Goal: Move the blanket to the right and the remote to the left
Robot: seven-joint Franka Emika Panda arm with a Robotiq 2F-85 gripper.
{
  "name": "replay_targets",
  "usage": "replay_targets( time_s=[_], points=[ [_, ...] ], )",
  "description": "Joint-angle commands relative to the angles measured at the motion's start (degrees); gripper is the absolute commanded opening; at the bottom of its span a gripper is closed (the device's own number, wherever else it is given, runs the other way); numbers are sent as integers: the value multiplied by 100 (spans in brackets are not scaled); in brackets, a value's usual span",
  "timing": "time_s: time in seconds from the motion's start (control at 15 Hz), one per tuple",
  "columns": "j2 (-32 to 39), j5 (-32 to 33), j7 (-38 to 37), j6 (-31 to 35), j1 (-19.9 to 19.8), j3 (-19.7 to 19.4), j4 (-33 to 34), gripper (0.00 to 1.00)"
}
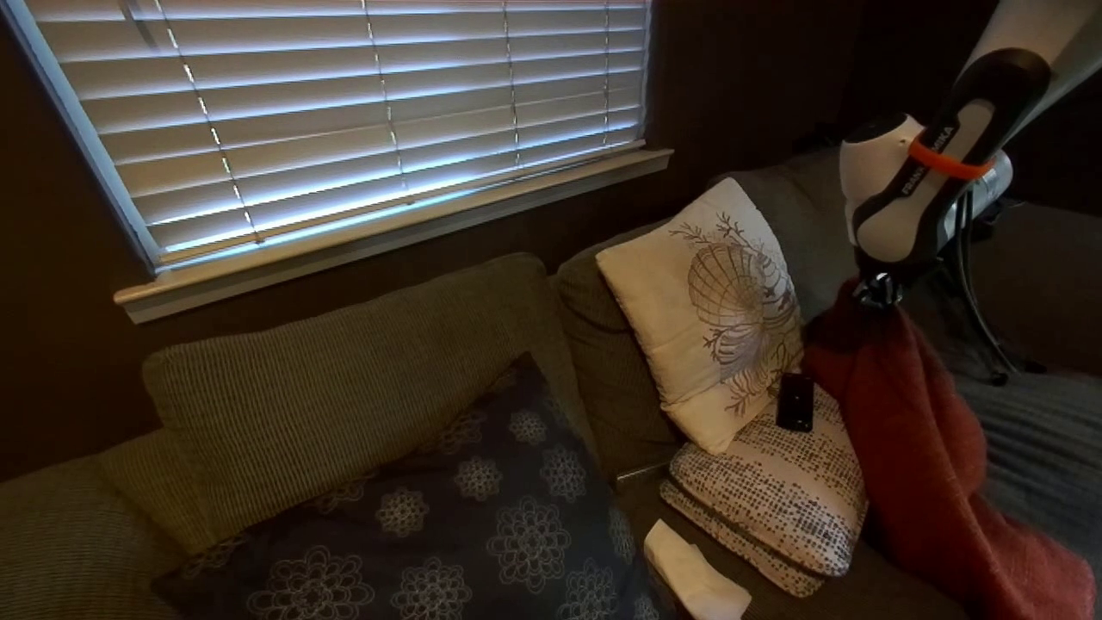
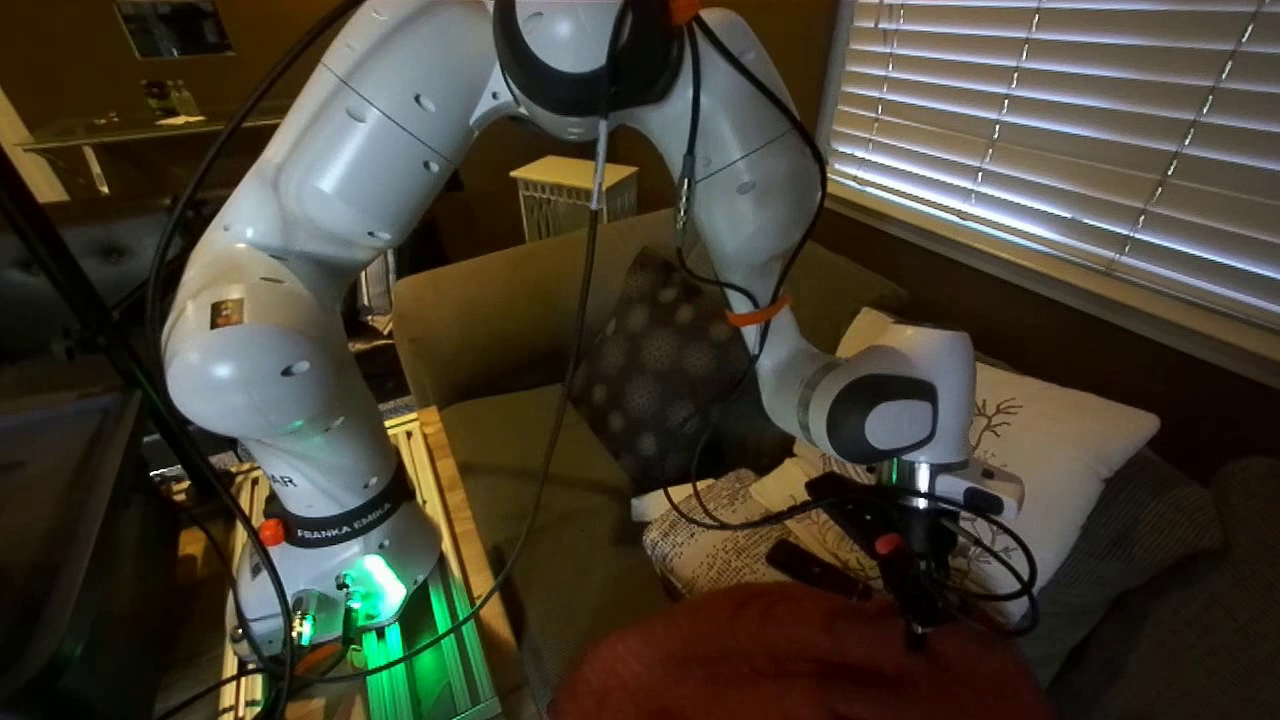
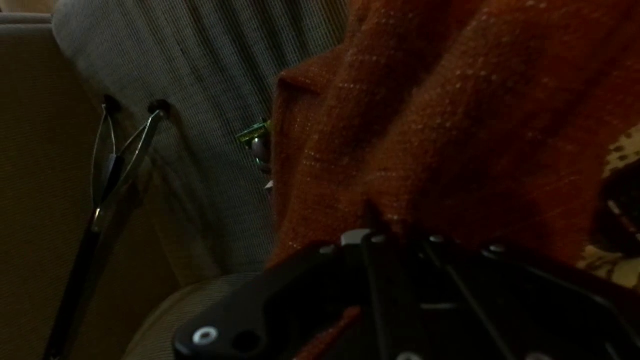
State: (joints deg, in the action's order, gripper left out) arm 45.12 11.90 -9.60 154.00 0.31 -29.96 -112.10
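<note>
The red blanket point(image 1: 921, 430) hangs from my gripper point(image 1: 878, 297) in an exterior view, its lower end trailing over the couch. It also shows in the other exterior view's bottom foreground point(image 2: 760, 660) and fills much of the wrist view point(image 3: 450, 125). In the wrist view my gripper point(image 3: 395, 240) is closed on the blanket cloth; the exact pinch is dark. The black remote point(image 1: 795, 402) lies on the dotted pillow, left of the blanket; it also shows beside the blanket point(image 2: 815, 570). A dark object point(image 3: 622, 205) at the wrist view's right edge may be the remote.
The dotted pillow point(image 1: 766, 482) lies on the seat, with a white shell pillow point(image 1: 723, 301) leaning behind it. A dark flowered pillow point(image 1: 482, 517) and a white cloth-like item point(image 1: 693, 573) are to the left. Loose cables point(image 2: 1000, 560) loop around the wrist.
</note>
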Motion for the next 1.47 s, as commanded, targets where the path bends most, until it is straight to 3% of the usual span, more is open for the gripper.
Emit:
replay_targets(
  time_s=[0.0, 0.27, 0.4, 0.6, 1.07, 1.4],
  points=[
    [97, -72, -145, -399, -434, 261, 449, 2],
    [212, -74, -261, -615, -685, 413, 717, 2],
    [227, -129, -325, -630, -778, 515, 771, 34],
    [-5, -61, -255, -368, -767, 615, 451, 53],
    [-726, 253, -194, 654, -313, 432, -817, 99],
    [-990, 434, -180, 799, 71, 180, -1385, 100]
  ],
)
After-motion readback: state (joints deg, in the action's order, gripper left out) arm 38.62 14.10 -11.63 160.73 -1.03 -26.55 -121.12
